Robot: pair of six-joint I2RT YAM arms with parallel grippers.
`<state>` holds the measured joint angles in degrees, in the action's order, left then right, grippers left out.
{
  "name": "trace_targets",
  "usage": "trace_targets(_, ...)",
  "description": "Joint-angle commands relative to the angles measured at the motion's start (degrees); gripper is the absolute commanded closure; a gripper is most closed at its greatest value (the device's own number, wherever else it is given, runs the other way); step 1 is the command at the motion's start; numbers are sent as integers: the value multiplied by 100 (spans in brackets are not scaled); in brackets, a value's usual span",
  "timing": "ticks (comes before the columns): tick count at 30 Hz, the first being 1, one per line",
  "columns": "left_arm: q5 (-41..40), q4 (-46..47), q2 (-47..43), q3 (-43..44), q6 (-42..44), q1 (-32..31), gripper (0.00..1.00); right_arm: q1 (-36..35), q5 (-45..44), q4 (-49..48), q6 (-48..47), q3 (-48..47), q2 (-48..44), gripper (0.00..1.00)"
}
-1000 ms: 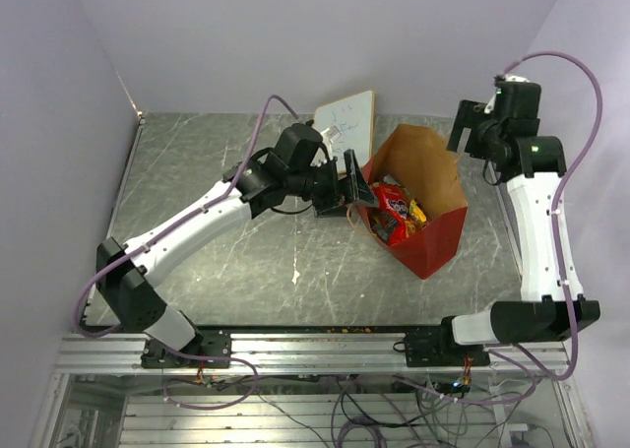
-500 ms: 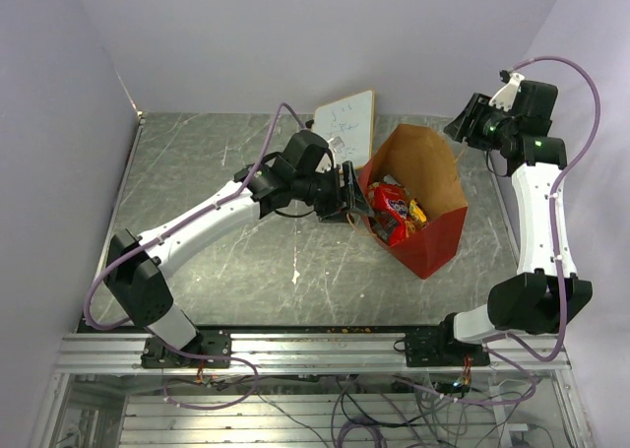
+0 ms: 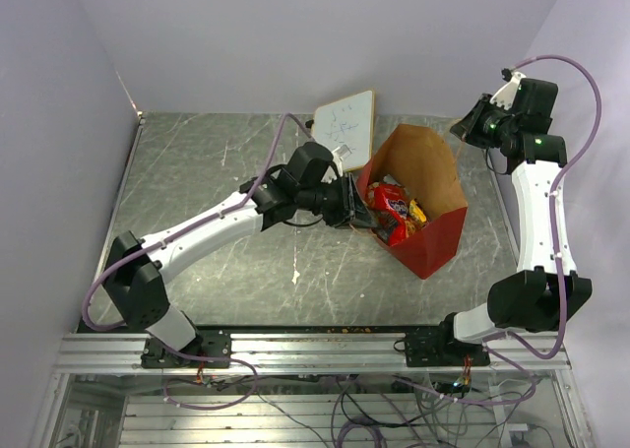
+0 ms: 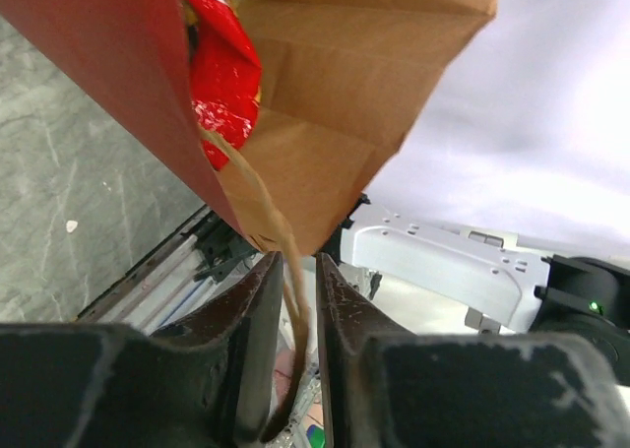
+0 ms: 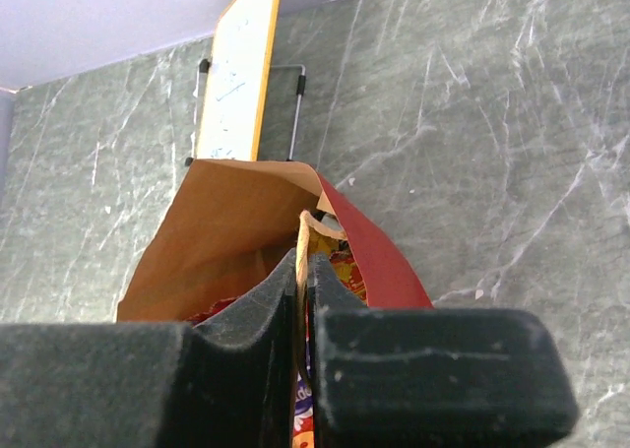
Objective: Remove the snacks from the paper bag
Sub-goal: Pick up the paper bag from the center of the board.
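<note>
The paper bag (image 3: 433, 233), red outside and brown inside, stands open right of centre. The snacks (image 3: 392, 207) lie inside it, with a red crinkly packet (image 4: 221, 84) on top. My left gripper (image 3: 354, 204) is at the bag's left rim. Its jaws stand narrowly apart around a twisted paper handle (image 4: 291, 271), with a sliver of gap beside it. My right gripper (image 3: 463, 131) is at the bag's far right corner. In the right wrist view this gripper (image 5: 303, 263) is shut on the other handle (image 5: 305, 233), above the bag's mouth (image 5: 231, 231).
A small whiteboard (image 3: 345, 123) on a wire stand leans just behind the bag's left side and also shows in the right wrist view (image 5: 236, 74). The grey marbled tabletop (image 3: 207, 162) ends at the metal rail in front. Lilac walls close in at the back and sides.
Both grippers have closed in. The left one moved down slightly at the bag's rim and narrowed around a handle. The right one swung to the far corner and pinched the other handle.
</note>
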<state>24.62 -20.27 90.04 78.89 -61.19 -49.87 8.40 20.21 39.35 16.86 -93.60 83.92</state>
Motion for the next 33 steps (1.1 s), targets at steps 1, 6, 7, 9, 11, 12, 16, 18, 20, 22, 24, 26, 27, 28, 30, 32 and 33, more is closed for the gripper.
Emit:
trace_targets(1,-147,368,-465,-136,-62,-131,70,34,138,30,85,49,-227,100)
trace_targets(6,-249,628,-751,-376,-261,-133,86,-115,-9,472,139,-238,-209,100)
trace_targets(7,-291,665,-822,-402,-277,-134,87,-115,-27,629,135,-347,-201,100)
trace_targets(9,-418,547,-980,-386,-272,-134,87,-128,-163,944,130,-500,-272,100)
trace_targets(11,-557,453,-1172,-411,-299,-132,90,-128,-197,1087,137,-524,-436,100)
trace_targets(12,-600,448,-1266,-424,-324,-125,92,-136,-150,1129,152,-506,-536,100)
trace_targets(16,-862,-17,-1570,-295,-236,-113,93,-161,211,1159,260,-169,-956,100)
trace_targets(18,-1047,-374,-1702,-165,-121,-70,93,-208,450,1110,294,56,-1160,100)
trace_targets(20,-1128,-670,-1858,-94,-23,65,93,-266,737,1071,336,237,-1328,100)
trace_targets(22,-1105,-900,-2037,-83,53,399,93,-355,1087,931,418,359,-1490,100)
trace_targets(24,-903,-1102,-2218,-89,203,853,93,-502,1447,746,620,498,-1624,100)
trace_targets(26,-542,-1375,-2320,-45,359,1428,93,-787,1696,567,819,597,-1616,100)
trace_targets(27,-390,-1491,-2357,-4,456,1717,93,-1021,1712,496,959,635,-1588,100)
trace_targets(28,-235,-1625,-2369,78,583,1990,93,-1324,1689,386,1095,679,-1555,100)
trace_targets(30,-54,-2037,-2313,479,905,2507,93,-1952,1526,45,1493,781,-1497,100)
trace_targets(32,-32,-2765,-2126,1063,1326,2904,93,-2441,1405,-513,1955,885,-1459,100)
trace_targets(33,-147,-3188,-1972,1471,1523,3054,93,-2664,1340,-737,2159,914,-1439,100)
